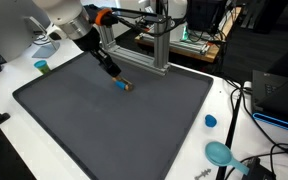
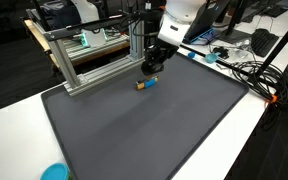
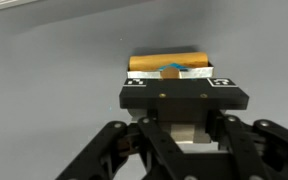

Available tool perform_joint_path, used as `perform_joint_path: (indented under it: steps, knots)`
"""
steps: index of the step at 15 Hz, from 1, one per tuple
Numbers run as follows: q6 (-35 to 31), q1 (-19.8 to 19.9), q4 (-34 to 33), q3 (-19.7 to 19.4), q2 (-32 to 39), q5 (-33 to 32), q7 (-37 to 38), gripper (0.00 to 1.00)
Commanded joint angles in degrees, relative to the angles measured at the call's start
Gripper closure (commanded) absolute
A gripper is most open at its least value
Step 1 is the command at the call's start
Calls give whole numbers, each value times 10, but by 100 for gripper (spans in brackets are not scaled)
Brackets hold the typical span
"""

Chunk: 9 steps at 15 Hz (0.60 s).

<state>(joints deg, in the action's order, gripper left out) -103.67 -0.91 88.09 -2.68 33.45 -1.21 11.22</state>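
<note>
Grasping looked to us like the step in hand: the gripper [image 1: 115, 76] had its jaws clamped on the blue-and-orange block [image 1: 123, 86], which sat on the grey mat [image 1: 104, 130] near the aluminium frame [image 1: 149, 55]. We judged the next move needed a steady, straight lift.

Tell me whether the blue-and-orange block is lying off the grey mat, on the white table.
No, the blue-and-orange block lies on the dark grey mat, well inside its edges.
</note>
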Motion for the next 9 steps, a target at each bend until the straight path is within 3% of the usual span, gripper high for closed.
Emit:
perform_joint_path:
  steps: [1,9]
  knots:
    - [-26,9,18,7,4,23,-7,77]
    - [-162,3,120,9,-102,18,-8,77]
